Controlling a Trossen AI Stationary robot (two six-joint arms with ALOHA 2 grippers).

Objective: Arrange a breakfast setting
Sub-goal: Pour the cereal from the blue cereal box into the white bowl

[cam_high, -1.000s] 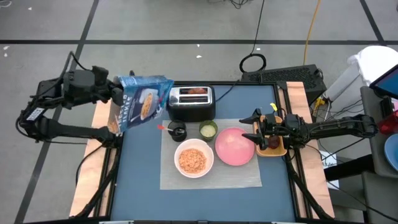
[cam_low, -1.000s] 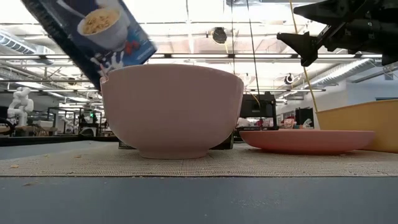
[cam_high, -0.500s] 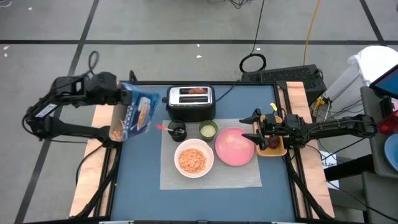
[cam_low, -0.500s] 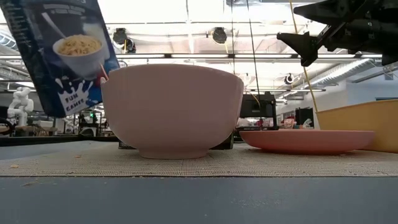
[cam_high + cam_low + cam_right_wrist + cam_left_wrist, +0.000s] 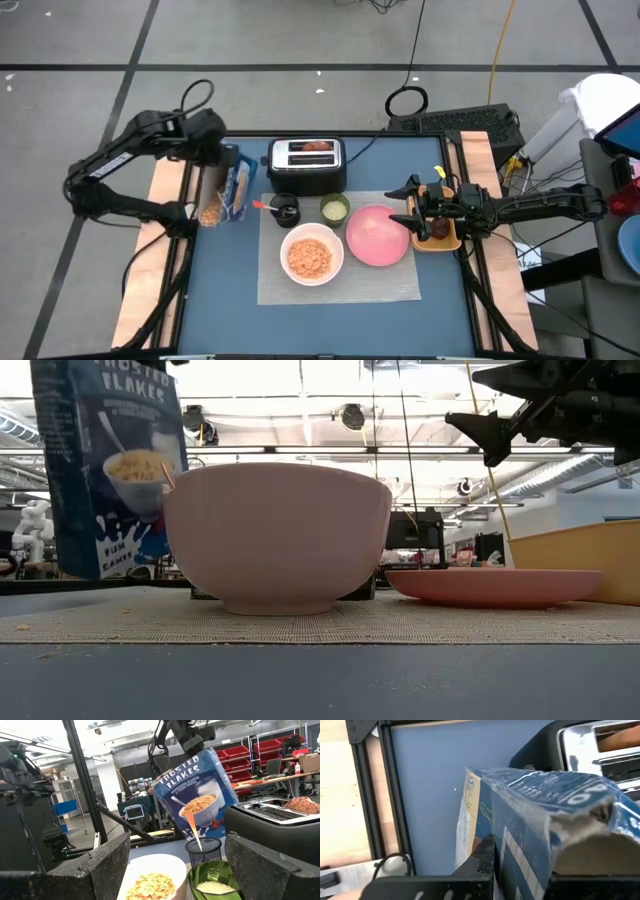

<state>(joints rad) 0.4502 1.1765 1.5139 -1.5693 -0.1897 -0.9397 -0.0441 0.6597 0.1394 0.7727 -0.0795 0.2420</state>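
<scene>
My left gripper (image 5: 222, 160) has its jaws clamped on the top of the cereal box (image 5: 225, 190), upright at the desk's left side beside the toaster (image 5: 306, 165). My right gripper (image 5: 405, 205) hangs with jaws wide apart, empty, over the plate (image 5: 376, 236).

Two cups (image 5: 285, 212) (image 5: 335, 209) (black, green), one bowl (image 5: 311, 255), plate (image 5: 377, 236), cereal box (image 5: 226, 186), toaster (image 5: 306, 164).

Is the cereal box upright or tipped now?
Upright: the cereal box stands vertical in the low view, held at its top by the left gripper.
</scene>
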